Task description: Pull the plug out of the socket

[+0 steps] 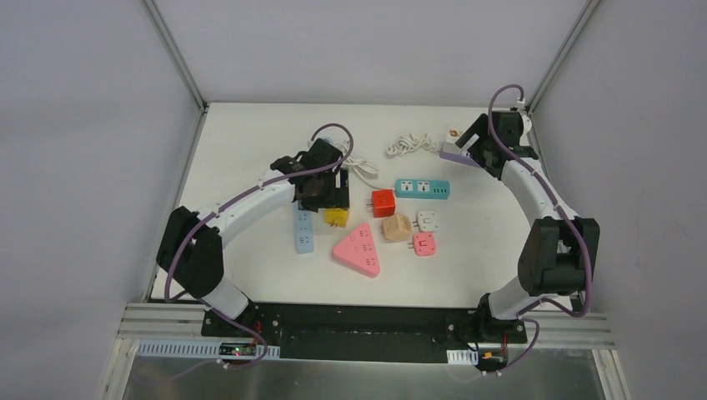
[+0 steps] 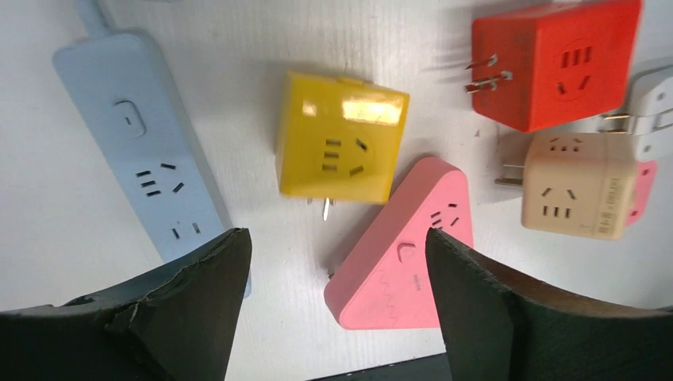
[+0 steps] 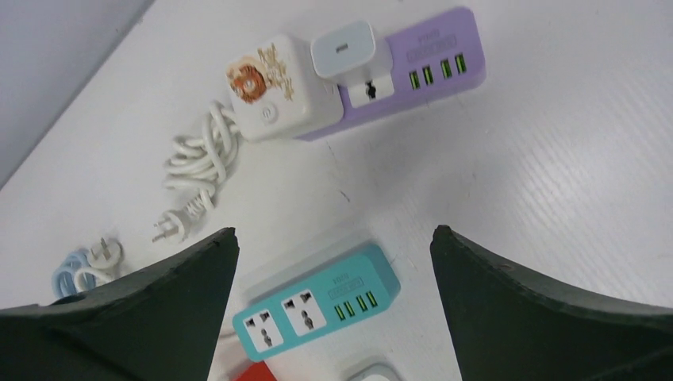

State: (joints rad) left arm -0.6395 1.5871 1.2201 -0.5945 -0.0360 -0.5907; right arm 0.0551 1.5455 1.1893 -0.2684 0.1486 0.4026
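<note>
White plug (image 3: 343, 48) in purple socket strip (image 3: 440, 55), just ahead of the wide-open, empty right tool (image 3: 333, 232)

Smooth plastic plug (image 3: 343, 48), purple socket (image 3: 444, 40)

plug (image 3: 343, 49) in socket strip (image 3: 438, 57), coiled cable (image 3: 198, 155) to its left
</note>
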